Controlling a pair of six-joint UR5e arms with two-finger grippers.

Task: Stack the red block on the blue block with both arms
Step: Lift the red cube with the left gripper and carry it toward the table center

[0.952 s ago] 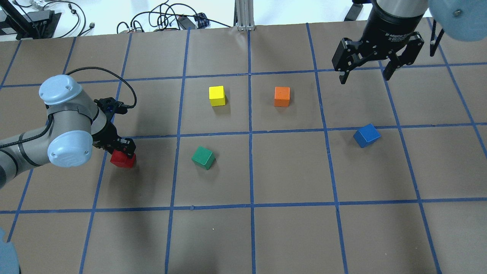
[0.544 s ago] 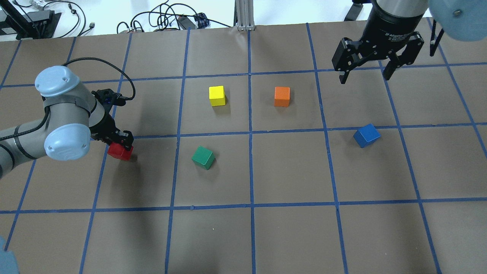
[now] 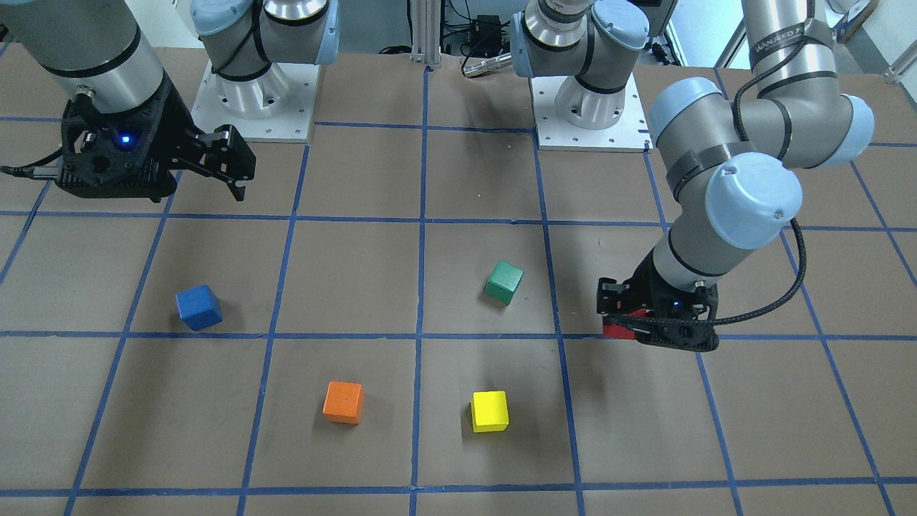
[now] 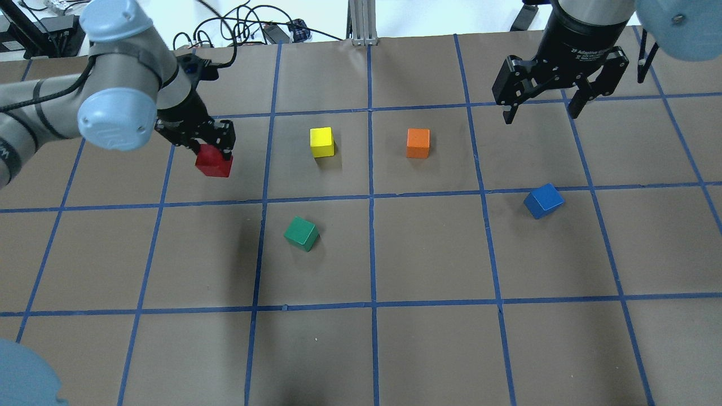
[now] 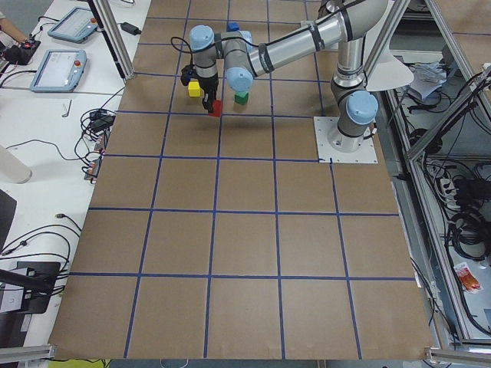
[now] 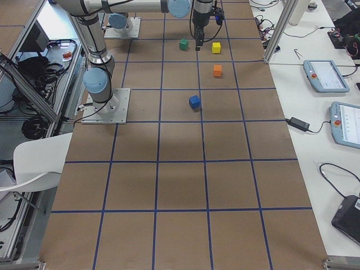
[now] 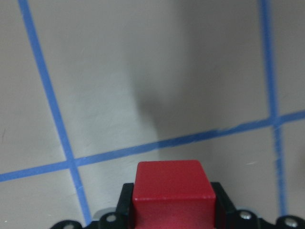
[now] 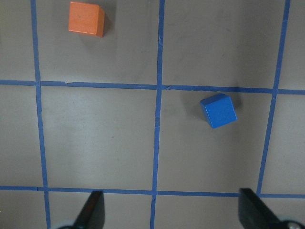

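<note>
The red block (image 4: 214, 164) is held in my left gripper (image 4: 213, 153), which is shut on it and carries it above the table at the left. It also shows in the left wrist view (image 7: 172, 191) between the black fingers, and in the front view (image 3: 615, 328) under the gripper (image 3: 648, 324). The blue block (image 4: 544, 200) lies on the table at the right, turned a little off the grid, and shows in the front view (image 3: 198, 307) and the right wrist view (image 8: 218, 110). My right gripper (image 4: 541, 113) is open and empty, high above the table, beyond the blue block.
A green block (image 4: 301, 234), a yellow block (image 4: 321, 142) and an orange block (image 4: 418, 143) sit on the table between the two arms. Blue tape lines mark a grid on the brown table. Cables (image 4: 242, 28) lie past the far edge.
My left gripper has lifted the red block off the table and moved it up and right in the overhead view, away from the robot. The right arm and the other blocks have not moved.
</note>
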